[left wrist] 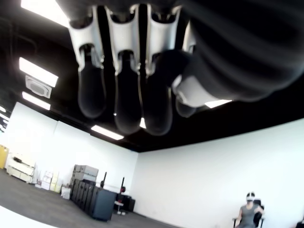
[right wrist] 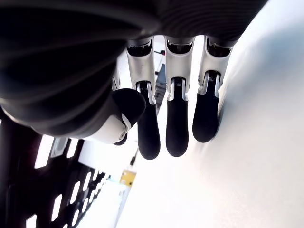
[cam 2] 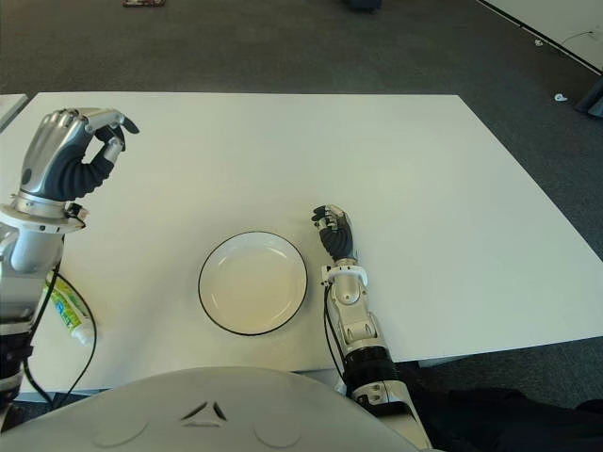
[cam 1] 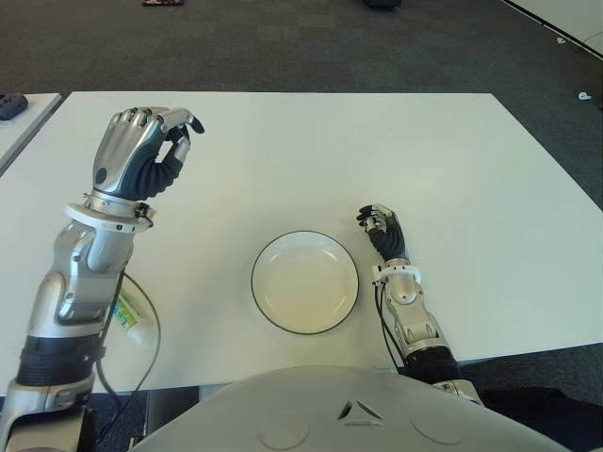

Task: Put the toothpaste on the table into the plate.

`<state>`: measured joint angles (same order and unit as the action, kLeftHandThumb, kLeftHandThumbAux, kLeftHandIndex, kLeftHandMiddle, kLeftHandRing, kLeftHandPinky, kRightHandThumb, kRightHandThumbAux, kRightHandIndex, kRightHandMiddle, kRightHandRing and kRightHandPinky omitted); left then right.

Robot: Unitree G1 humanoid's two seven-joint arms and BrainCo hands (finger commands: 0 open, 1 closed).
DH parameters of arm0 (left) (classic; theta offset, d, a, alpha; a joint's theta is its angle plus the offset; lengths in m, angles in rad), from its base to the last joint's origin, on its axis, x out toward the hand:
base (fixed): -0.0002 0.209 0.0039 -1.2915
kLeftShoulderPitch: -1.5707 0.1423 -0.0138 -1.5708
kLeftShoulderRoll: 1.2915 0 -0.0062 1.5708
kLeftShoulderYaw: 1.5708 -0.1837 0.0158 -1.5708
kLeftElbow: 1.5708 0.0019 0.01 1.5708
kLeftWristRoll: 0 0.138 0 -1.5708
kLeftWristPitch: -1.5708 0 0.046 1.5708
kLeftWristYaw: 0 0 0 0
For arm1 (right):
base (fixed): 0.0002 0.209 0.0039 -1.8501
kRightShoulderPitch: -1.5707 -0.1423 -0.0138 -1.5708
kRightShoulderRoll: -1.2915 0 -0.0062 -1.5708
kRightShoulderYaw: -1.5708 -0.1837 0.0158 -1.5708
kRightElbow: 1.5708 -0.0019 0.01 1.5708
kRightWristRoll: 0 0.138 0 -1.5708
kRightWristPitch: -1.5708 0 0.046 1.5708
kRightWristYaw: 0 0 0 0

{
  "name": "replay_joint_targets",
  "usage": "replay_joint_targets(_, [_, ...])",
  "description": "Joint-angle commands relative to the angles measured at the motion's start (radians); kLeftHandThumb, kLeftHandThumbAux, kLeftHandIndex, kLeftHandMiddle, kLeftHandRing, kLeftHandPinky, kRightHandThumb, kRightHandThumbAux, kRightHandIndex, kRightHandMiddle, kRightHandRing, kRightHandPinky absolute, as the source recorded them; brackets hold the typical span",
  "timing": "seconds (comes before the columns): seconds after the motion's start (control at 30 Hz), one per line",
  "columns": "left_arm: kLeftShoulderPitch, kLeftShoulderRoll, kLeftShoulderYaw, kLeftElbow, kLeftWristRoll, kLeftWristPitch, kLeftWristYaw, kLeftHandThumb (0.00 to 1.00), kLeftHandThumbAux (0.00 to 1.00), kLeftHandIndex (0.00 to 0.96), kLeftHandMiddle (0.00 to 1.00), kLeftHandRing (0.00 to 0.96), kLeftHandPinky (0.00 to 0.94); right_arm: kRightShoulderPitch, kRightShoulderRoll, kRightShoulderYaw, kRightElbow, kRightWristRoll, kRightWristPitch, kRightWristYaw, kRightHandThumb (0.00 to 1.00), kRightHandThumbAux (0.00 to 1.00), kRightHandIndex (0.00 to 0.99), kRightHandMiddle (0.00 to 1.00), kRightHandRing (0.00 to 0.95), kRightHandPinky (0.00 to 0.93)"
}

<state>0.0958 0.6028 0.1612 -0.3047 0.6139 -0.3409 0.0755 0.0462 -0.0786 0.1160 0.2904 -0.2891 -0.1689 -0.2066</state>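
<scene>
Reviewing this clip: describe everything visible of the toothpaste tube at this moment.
The toothpaste is a small tube, green and yellow printed with a white cap end, lying flat on the white table near its front left corner, left of the plate and apart from it. The left forearm and a black cable hide part of it in the eye views. Neither hand holds it: the left hand is raised empty above the table, and the right hand shows right of the plate.
</scene>
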Motion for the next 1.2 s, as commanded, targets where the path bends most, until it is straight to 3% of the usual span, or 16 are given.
replay_joint_targets(0.03, [0.079, 0.109, 0.051, -0.001, 0.047, -0.039, -0.071, 0.835, 0.677, 0.433, 0.450, 0.379, 0.371, 0.019, 0.006, 0.011, -0.003, 0.000, 0.013, 0.011, 0.826, 0.700, 0.366, 0.486, 0.460, 0.393])
replay_joint_targets(0.13, [0.116, 0.197, 0.079, 0.070, 0.116, -0.116, -0.030, 0.747, 0.699, 0.417, 0.338, 0.313, 0.321, 0.023, 0.006, 0.011, -0.010, -0.002, 0.018, 0.009, 0.826, 0.700, 0.365, 0.486, 0.458, 0.384])
replay_joint_targets(0.23, [0.126, 0.282, 0.082, 0.166, 0.231, -0.199, 0.075, 0.669, 0.590, 0.223, 0.251, 0.248, 0.274, 0.026, 0.006, 0.011, -0.016, -0.003, 0.023, 0.009, 0.826, 0.700, 0.366, 0.486, 0.456, 0.384])
replay_joint_targets(0.53, [0.147, 0.459, 0.056, 0.277, 0.467, -0.252, 0.261, 0.582, 0.463, 0.076, 0.134, 0.130, 0.155, 0.030, 0.003, 0.013, -0.017, -0.005, 0.018, 0.011, 0.827, 0.699, 0.370, 0.484, 0.456, 0.392])
replay_joint_targets(0.8, [0.256, 0.530, 0.107, 0.268, 0.535, -0.237, 0.363, 0.489, 0.388, 0.008, 0.056, 0.042, 0.088, 0.028, -0.001, 0.013, -0.005, 0.000, 0.011, 0.013, 0.827, 0.699, 0.369, 0.486, 0.462, 0.394])
replay_joint_targets(1.2, [0.372, 0.587, 0.132, 0.325, 0.536, -0.231, 0.376, 0.462, 0.292, 0.000, 0.010, 0.001, 0.040, 0.036, -0.002, 0.013, -0.019, 0.004, 0.017, 0.019, 0.828, 0.698, 0.375, 0.481, 0.458, 0.384])
